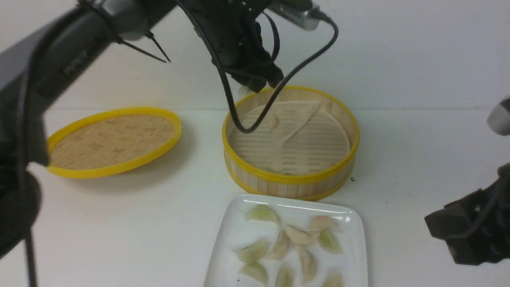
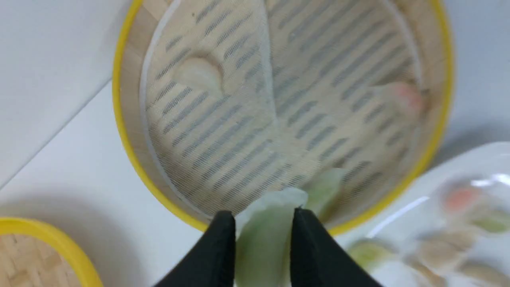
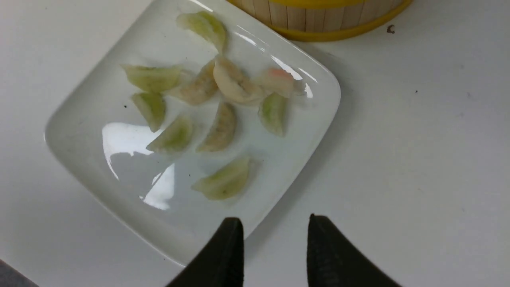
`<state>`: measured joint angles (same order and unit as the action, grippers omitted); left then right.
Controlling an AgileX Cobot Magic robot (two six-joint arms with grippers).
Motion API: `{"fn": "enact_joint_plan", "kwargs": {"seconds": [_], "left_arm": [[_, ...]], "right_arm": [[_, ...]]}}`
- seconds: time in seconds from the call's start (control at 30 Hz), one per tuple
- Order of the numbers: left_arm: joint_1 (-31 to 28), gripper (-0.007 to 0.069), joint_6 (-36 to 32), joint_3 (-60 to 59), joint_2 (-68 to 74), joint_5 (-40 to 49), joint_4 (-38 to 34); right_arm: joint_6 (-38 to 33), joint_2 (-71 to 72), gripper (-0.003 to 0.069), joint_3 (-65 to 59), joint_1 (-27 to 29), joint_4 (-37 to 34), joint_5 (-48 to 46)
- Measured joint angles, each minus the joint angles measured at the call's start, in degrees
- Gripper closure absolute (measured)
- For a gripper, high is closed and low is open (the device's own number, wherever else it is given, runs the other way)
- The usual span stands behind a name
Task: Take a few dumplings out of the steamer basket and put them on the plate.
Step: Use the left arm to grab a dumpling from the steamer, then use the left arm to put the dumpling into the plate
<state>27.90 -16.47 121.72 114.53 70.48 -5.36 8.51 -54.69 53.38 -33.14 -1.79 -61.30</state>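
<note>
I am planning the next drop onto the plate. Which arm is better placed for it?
Left: its jaws grip a green dumpling near the basket's rim. The right jaws are empty beside the plate.

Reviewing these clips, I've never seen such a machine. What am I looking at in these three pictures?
It is a robot with two arms. The wide picture looks forward from between them; the other two come from cameras on each wrist. On the table stand a bamboo steamer basket, its lid and a white plate with several dumplings. The left arm hangs over the basket, its jaws shut on a pale green dumpling. The jaws of the right arm are open and empty beside the plate.
</note>
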Motion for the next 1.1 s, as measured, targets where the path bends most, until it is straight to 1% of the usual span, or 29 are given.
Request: {"fn": "enact_joint_plan", "kwargs": {"seconds": [0.07,0.1,0.17,0.33,0.4,0.43,0.53,0.57,0.6,0.63,0.7,0.73,0.8,0.87,0.9,0.97,1.03,1.1], "left_arm": [[0.18,0.0469,0.78,-3.33,-4.02,-0.01,-2.43],[0.66,0.0470,1.60,-8.78,-7.82,-0.01,-5.56],[1.59,0.0470,1.67,-16.62,-13.41,-0.01,-8.81],[6.36,0.0470,1.61,-39.36,-22.51,-0.37,-11.30],[9.16,0.0470,1.61,-47.63,-23.36,-5.12,-11.57],[9.37,0.0470,1.61,-48.29,-23.36,-5.12,-11.57],[12.69,0.0470,1.61,-57.06,-21.19,-15.67,-12.18],[12.82,0.0470,1.61,-57.06,-21.02,-16.15,-12.18],[13.74,0.0470,1.61,-58.67,-19.47,-19.13,-12.38],[13.85,0.0470,1.61,-58.76,-19.28,-19.44,-12.39],[14.62,0.0451,1.80,-59.06,-17.39,-21.47,-12.76],[15.10,0.0396,1.91,-59.06,-16.03,-22.53,-13.52],[15.34,0.0354,2.05,-59.06,-15.43,-22.82,-14.15],[15.57,0.0237,2.22,-59.06,-14.54,-22.94,-15.28],[15.57,0.0229,2.22,-59.06,-14.49,-22.94,-15.41],[15.57,0.0149,2.39,-58.43,-14.60,-22.64,-15.41],[15.57,0.0135,3.09,-56.89,-14.74,-21.62,-15.21],[15.57,0.0160,4.33,-54.23,-15.60,-19.63,-14.00]], "right_arm": [[0.00,0.00,0.0447,0.00,0.00,0.00,0.00],[0.05,0.00,0.0447,0.00,0.00,0.00,0.00],[0.16,0.00,0.0447,0.00,0.00,0.00,0.00],[0.23,0.00,0.0447,0.00,0.00,-0.40,0.04],[0.44,0.00,0.0447,0.00,0.00,-0.55,0.04],[0.52,0.00,0.0447,0.00,0.00,-0.55,0.04],[1.17,0.00,0.0447,0.00,0.00,-0.61,0.04],[1.17,0.00,0.0447,0.00,0.00,-0.61,0.04],[1.29,0.00,0.0447,0.00,0.00,-0.61,0.04],[1.29,0.00,0.0447,0.00,0.00,-0.66,0.04],[1.29,0.00,0.0447,0.00,0.00,-0.65,0.04],[1.29,0.00,0.0447,0.00,0.00,-0.65,0.04],[1.29,0.00,0.0447,0.00,0.00,-0.65,0.04],[1.29,0.00,0.0447,0.00,0.00,-0.65,0.04],[1.29,0.00,0.0447,0.00,0.00,-0.65,0.04],[1.29,0.26,0.0447,0.00,0.00,-0.46,0.04],[1.30,0.94,0.0447,0.00,0.00,-0.19,0.04],[1.66,2.48,0.0447,0.09,0.00,0.11,0.04]]}}
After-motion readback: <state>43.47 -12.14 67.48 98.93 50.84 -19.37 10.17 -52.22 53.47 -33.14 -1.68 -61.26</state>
